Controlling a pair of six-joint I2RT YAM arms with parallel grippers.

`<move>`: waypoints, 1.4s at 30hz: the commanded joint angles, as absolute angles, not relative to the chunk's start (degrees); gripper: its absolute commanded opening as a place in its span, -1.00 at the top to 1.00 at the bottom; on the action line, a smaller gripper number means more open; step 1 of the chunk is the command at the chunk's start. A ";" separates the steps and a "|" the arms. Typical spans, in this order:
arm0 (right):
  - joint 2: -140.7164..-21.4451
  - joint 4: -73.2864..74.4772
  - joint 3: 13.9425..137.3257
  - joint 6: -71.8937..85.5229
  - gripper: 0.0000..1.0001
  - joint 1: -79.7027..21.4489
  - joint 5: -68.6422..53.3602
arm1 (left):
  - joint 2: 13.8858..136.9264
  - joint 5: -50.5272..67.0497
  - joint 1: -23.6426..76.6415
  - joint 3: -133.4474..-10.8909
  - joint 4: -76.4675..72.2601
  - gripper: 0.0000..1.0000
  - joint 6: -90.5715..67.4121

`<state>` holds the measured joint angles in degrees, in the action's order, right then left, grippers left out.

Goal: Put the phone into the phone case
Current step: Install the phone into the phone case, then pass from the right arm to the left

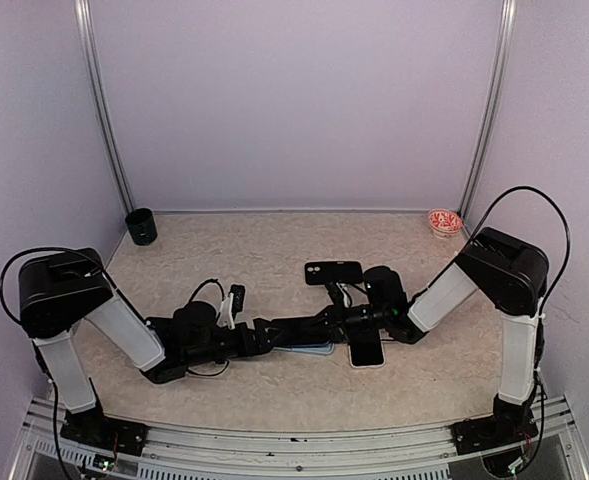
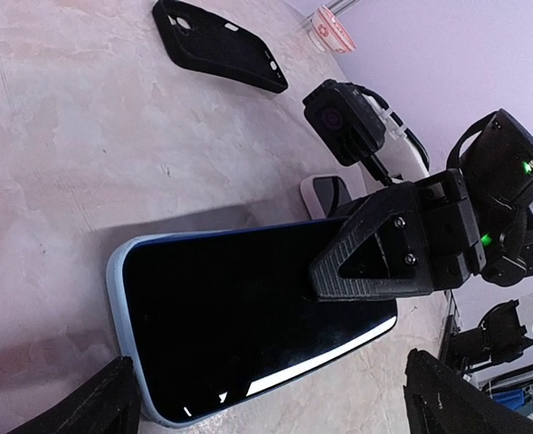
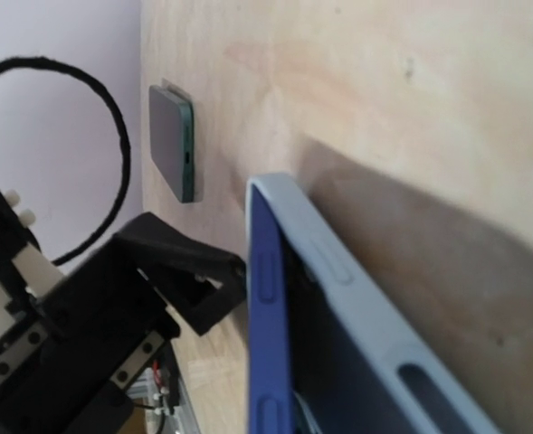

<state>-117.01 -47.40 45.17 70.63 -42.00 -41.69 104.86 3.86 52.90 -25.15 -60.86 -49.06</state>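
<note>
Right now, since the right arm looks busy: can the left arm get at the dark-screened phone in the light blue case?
Probably yes. The open left gripper flanks the near side of the dark-screened phone in the light blue case; the shut right gripper only presses its far part.

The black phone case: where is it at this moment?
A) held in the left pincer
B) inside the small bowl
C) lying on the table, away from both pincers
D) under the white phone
C: the black phone case lies free on the table, with nothing gripping it.
</note>
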 commanded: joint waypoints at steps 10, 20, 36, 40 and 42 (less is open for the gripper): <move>-107.65 -44.19 42.61 58.44 1.00 -43.30 -38.61 | 102.42 4.47 51.44 -24.03 -60.96 -0.98 -49.22; -103.98 -46.12 40.76 53.95 1.00 -43.74 -40.45 | 101.32 6.73 50.78 -25.48 -60.24 -0.98 -47.66; -100.68 -48.24 39.13 47.08 1.00 -45.22 -43.06 | 102.52 18.70 50.88 -26.64 -70.00 -0.89 -47.09; -100.38 -48.52 38.89 45.22 1.00 -45.85 -43.38 | 102.85 20.64 50.97 -26.94 -71.09 -0.86 -47.10; -100.39 -49.28 38.73 44.77 1.00 -46.16 -44.03 | 103.21 21.75 51.01 -26.94 -72.12 -0.83 -47.37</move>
<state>-102.59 -44.38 39.07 47.53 -44.95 -41.65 102.45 17.74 51.03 -25.74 -67.75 -48.16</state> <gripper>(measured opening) 0.053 0.928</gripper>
